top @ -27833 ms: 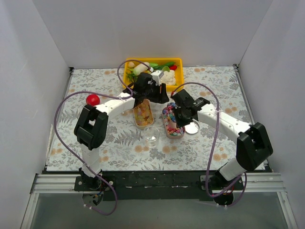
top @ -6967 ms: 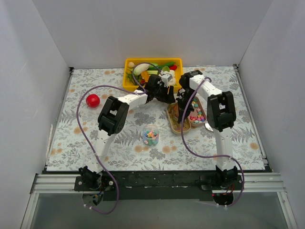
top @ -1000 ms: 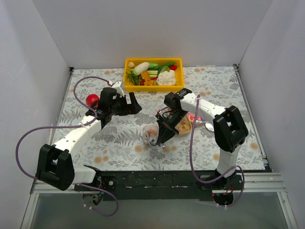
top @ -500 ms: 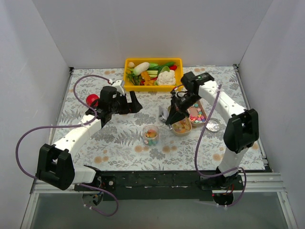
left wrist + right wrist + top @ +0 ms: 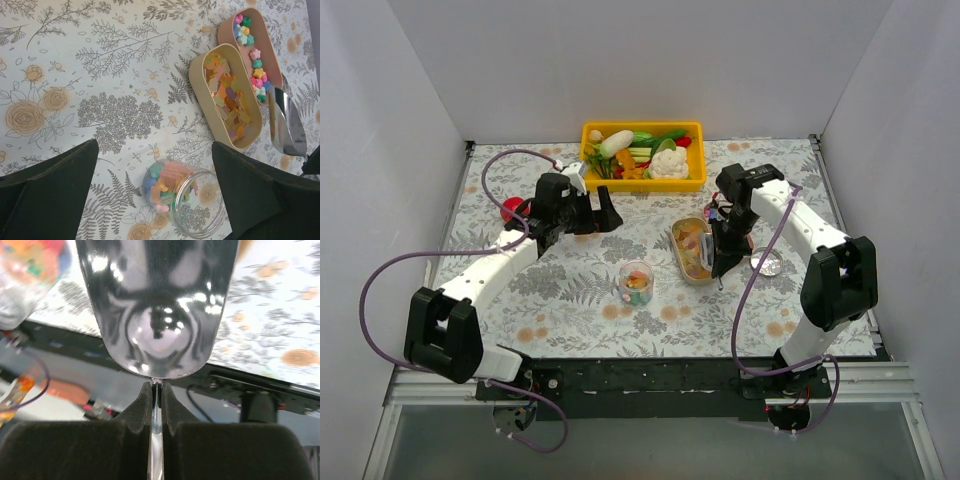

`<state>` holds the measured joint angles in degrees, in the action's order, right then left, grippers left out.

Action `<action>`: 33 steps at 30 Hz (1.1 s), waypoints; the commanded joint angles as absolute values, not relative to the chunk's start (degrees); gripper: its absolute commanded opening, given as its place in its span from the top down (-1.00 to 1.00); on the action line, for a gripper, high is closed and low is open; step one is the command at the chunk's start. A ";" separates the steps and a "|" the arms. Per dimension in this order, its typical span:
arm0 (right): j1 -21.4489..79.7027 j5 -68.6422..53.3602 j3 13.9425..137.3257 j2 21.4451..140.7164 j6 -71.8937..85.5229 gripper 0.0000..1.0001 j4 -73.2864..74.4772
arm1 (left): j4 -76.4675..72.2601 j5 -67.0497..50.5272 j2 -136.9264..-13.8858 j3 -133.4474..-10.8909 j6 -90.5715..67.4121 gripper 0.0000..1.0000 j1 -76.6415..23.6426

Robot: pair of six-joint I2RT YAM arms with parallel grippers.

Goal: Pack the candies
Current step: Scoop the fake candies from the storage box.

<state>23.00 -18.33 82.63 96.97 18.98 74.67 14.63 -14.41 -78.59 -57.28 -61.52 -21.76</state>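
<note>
On the flowered table point(image 5: 520, 300), tiny candies point(image 5: 227, 97) lie in two tan trays point(image 5: 195, 80) and a glass jar point(image 5: 200, 215), likely too light and rolly to pinch, so the right gripper point(image 5: 156, 390) clamps the thin handle of a metal scoop point(image 5: 157, 305) while the left gripper point(image 5: 597, 214) hangs wide open, empty.

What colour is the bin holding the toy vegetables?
The bin is bright yellow; it shows best in the top external view.

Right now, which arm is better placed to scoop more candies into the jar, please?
Right: the right gripper is shut on the metal scoop by the candy trays; the left gripper is open and empty.
</note>
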 commanded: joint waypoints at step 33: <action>28.48 -15.64 91.49 106.79 17.84 0.97 75.15 | 7.56 -25.49 -106.43 -78.13 -53.26 -0.96 -35.50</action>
